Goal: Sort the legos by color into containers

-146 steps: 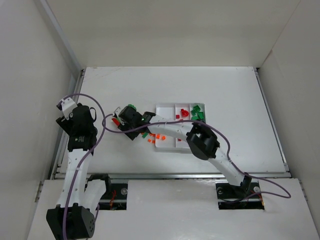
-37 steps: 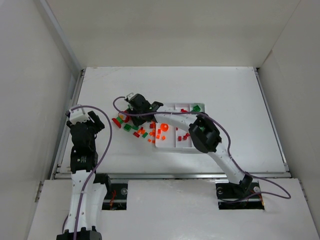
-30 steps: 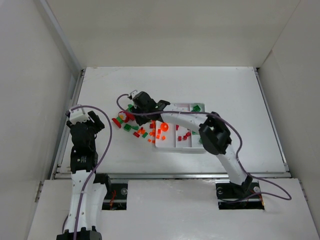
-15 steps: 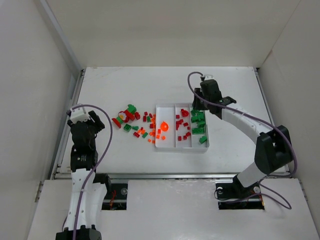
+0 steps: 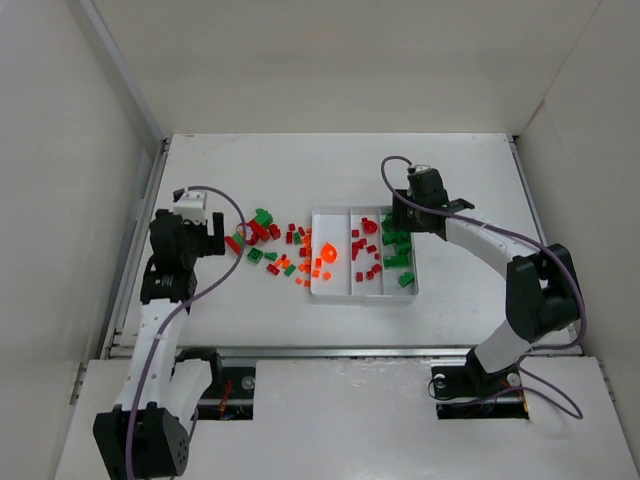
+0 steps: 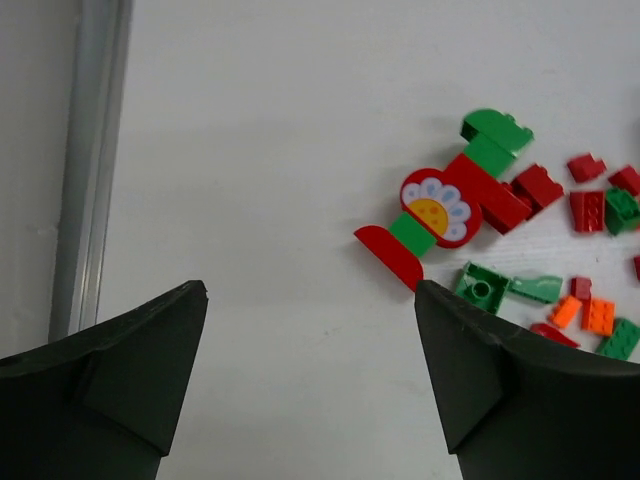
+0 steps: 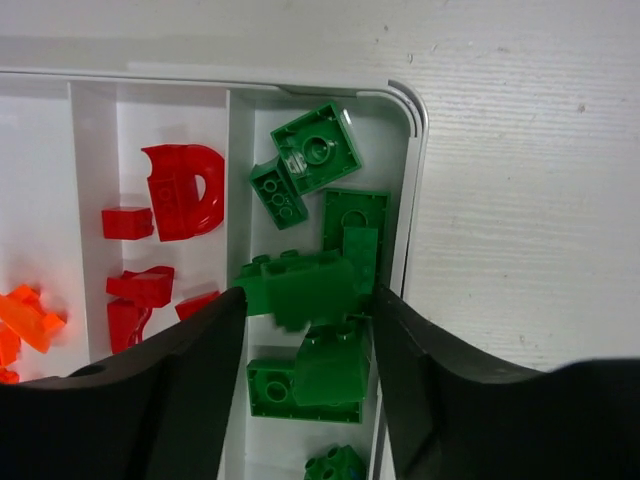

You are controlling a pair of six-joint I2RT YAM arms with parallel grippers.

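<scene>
The left claw (image 6: 310,290) is hanging wide open over the smooth white counter (image 6: 250,150) by loose legos (image 6: 587,210). The right claw (image 7: 310,300) is pointing into the tray's (image 7: 417,150) green slot, a blurry green brick (image 7: 300,285) between its fingers; whether it is gripping, I cannot tell.

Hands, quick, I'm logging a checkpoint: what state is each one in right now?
Left hand: open, holding nothing.
Right hand: green lego between its fingers; gripped or loose cannot be told.
</scene>
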